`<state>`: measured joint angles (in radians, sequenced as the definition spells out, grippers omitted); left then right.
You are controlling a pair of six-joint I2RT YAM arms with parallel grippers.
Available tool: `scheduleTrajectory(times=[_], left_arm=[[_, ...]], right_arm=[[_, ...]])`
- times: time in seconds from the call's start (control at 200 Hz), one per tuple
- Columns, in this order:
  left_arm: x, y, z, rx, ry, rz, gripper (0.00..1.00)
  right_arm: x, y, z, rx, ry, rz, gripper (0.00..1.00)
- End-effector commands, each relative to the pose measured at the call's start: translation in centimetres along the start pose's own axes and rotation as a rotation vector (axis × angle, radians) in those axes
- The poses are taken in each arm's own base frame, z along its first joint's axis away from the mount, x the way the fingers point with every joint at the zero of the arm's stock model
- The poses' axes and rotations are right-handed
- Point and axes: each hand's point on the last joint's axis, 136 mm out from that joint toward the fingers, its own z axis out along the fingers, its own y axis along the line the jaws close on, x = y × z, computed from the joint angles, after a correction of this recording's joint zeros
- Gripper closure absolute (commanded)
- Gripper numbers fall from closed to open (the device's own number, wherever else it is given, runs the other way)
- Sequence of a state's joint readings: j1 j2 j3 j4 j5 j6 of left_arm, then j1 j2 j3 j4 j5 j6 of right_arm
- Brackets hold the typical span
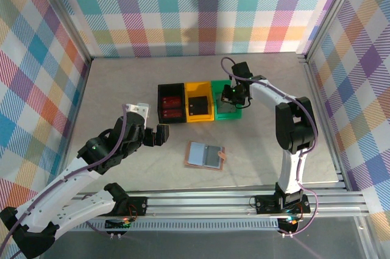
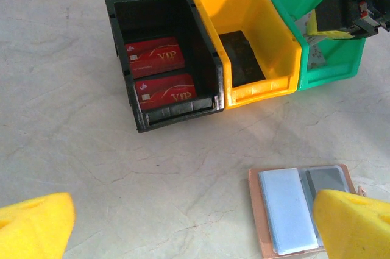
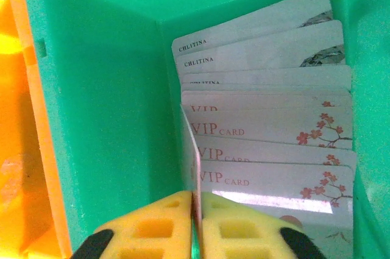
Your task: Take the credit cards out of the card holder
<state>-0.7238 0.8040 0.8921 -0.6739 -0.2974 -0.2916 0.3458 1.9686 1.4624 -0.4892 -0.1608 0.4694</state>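
Grey table (image 1: 122,88): bins (image 1: 200,118), card holder (image 1: 205,155)

Card holder (image 1: 205,155) before bin row (image 1: 200,117); cards (image 2: 154,56) inside bins.

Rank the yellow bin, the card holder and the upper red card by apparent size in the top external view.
1 and 2. yellow bin and card holder: they look about equal here, too close to rank.
3. upper red card, lying in the black bin: clearly the smallest.
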Motion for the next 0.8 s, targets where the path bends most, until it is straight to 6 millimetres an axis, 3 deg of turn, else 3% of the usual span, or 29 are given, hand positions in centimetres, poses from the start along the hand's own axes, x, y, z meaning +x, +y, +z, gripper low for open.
scheduleTrajectory(times=[0.0, 0.28, 0.795], left_arm=[[-0.2, -0.1, 0.1, 0.005, -0.006, -0.002, 0.00], [-0.1, -0.2, 0.3, 0.010, 0.006, 0.003, 0.00], [-0.1, -0.3, 0.2, 0.012, 0.008, 0.003, 0.00]], right_arm=[[0.0, 0.0, -0.6, 0.004, 0.003, -0.014, 0.82], [-0.6, 0.1, -2.5, 0.023, -0.039, -0.034, 0.69], [-1.3, 0.8, -6.6, 0.047, -0.099, -0.065, 0.62]])
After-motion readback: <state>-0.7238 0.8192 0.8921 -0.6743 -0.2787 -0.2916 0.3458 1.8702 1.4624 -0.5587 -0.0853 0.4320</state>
